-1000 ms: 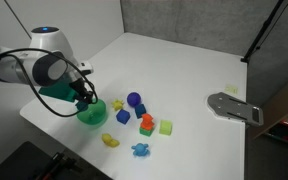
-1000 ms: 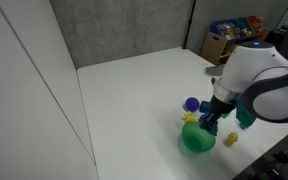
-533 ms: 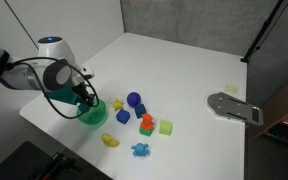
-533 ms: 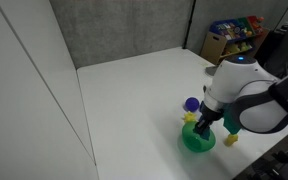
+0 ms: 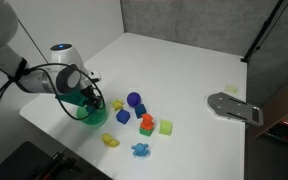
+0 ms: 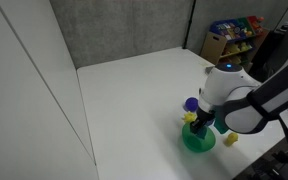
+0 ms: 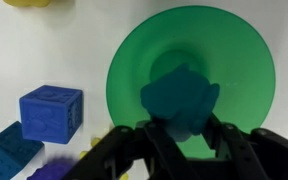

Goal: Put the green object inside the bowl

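**White table: teal toy being released over the green bowl**

White tabletop (image 5: 184, 70) is filling the scene, with a grey wall panel (image 5: 174, 20) standing behind it. Near one corner, the white robot arm (image 5: 59, 78) is bending down, and its black two-finger gripper (image 7: 184, 128) is hanging directly above the round bright green plastic bowl (image 7: 239, 60). In the wrist view, the fingers (image 7: 154, 140) are opening to let go of the small dark teal-green toy piece (image 7: 179, 95), which is sitting against the middle of the bowl's opening. Whether the piece is touching the bowl's floor cannot be told.

Just beside the bowl, a blue plastic cube (image 7: 51, 110) is resting on the table. Farther along, in an exterior view, a purple ball (image 5: 133, 99), a pale lime-green cube (image 5: 165, 127) and a yellow toy (image 5: 111, 141) are lying scattered, and a flat grey metal plate (image 5: 234, 107) is lying well apart from them near the far edge.
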Available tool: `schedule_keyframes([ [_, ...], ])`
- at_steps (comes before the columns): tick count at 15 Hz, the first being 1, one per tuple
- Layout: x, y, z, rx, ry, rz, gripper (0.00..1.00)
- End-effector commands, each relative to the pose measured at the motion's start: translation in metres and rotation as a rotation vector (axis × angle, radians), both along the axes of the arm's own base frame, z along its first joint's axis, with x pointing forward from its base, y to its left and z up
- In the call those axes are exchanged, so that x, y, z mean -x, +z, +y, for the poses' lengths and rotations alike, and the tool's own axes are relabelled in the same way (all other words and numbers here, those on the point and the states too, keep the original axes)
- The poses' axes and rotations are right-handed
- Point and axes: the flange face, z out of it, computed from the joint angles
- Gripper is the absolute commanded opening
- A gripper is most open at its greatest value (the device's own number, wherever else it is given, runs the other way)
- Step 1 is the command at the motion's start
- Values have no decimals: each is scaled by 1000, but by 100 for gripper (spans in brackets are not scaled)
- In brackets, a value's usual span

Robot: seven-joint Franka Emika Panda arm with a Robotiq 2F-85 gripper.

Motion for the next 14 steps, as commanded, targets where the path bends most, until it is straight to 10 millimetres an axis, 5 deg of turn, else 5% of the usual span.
schedule_keyframes([
  [1,-7,17,-9,44,-58,12,76],
  [5,-10,50,-23,50,-136,42,100],
  [14,-13,149,-79,77,-297,116,100],
])
